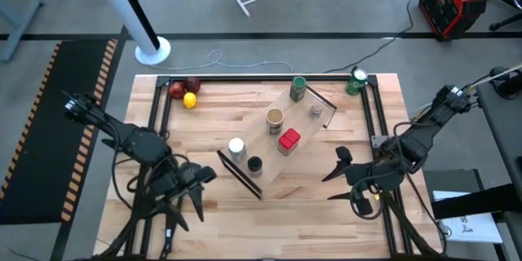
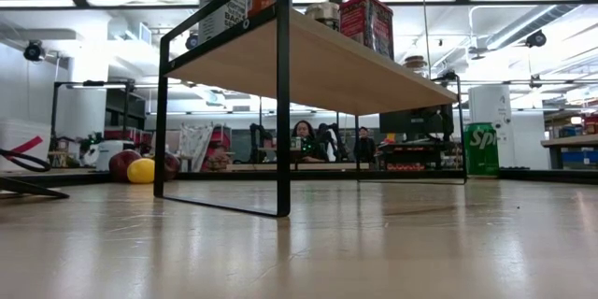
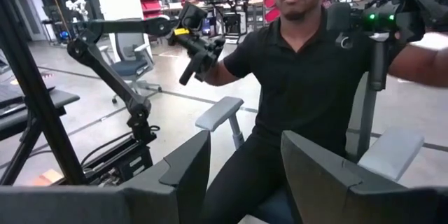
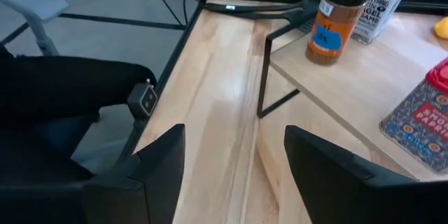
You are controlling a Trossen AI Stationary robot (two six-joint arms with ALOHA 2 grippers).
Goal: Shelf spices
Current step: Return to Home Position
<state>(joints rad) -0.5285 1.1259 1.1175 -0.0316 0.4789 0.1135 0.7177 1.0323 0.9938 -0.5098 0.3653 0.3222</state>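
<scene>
Spices (image 1: 275, 117) stood, all six of them, on the shelf (image 1: 263, 140). This shelf lay slantwise across the middle of the worktop (image 1: 228, 110), with one end toward the near-left corner and the other toward the far-right corner. At the far end we saw the green-topped jar (image 1: 298, 88) and the small silvery-topped jar (image 1: 316, 110). In the middle were the tan-topped jar (image 1: 275, 117) and the red square-topped jar (image 1: 289, 140). At the near end the white-topped jar (image 1: 236, 147) and the black-topped jar (image 1: 254, 164) stood close together. All of them looked upright to us.

The left end effector (image 1: 202, 190) hung over the near-left part of the worktop, near the shelf's near end but not touching it. Its fingers (image 3: 185, 175) were spread apart and we saw nothing between them. The right end effector (image 1: 333, 167) hung over the near-right part, near the right edge. Its fingers (image 4: 164, 157) were also spread wide and held nothing.

We noticed a green can (image 1: 356, 81) at the far-right corner and some fruit (image 1: 183, 94) at the far-left corner, both well apart from the shelf. In the left wrist view a person (image 3: 301, 77) in a black shirt sat beyond the worktop.
</scene>
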